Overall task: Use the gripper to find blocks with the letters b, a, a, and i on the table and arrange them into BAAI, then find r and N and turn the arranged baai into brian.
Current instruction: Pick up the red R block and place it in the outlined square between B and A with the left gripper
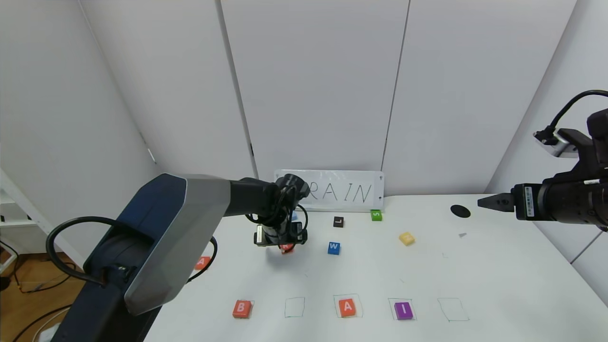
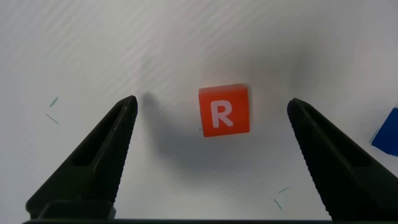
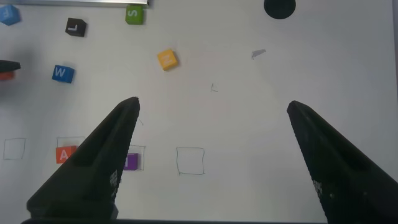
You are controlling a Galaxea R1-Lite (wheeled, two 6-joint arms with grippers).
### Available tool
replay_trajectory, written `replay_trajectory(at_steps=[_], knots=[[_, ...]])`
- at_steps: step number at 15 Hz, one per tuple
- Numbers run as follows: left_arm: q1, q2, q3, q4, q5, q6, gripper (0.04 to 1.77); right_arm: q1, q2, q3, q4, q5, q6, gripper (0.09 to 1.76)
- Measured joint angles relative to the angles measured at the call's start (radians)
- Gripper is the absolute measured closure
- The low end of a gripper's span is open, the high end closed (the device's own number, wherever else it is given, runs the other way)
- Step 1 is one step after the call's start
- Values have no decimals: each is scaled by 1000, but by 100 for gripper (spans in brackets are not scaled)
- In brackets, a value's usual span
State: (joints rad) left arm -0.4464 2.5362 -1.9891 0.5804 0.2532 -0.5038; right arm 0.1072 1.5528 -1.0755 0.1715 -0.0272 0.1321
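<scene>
On the white table (image 1: pixel 498 275), the left gripper (image 2: pixel 211 121) hangs over the orange-red R block (image 2: pixel 224 111), fingers spread wide and clear of it; the square block lies flat, letter upright toward the wrist camera. Near the front edge sit the B (image 1: pixel 242 308), A (image 1: pixel 347 307) and purple I (image 1: pixel 403 310) blocks. The right gripper (image 3: pixel 211 112) hovers high, fingers apart, empty.

White panelled walls (image 1: pixel 313 85) behind, wooden floor (image 1: pixel 23 280) with cables at left.

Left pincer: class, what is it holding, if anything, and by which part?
Nothing. The left pincer is open, its fingers either side of the R block without touching it.
</scene>
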Motion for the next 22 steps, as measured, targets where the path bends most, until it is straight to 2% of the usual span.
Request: replay_trajectory(at_steps=[22], knots=[[-3,29,-1,-6,1,5,9,-2,2,-4,0,-2,0,14]])
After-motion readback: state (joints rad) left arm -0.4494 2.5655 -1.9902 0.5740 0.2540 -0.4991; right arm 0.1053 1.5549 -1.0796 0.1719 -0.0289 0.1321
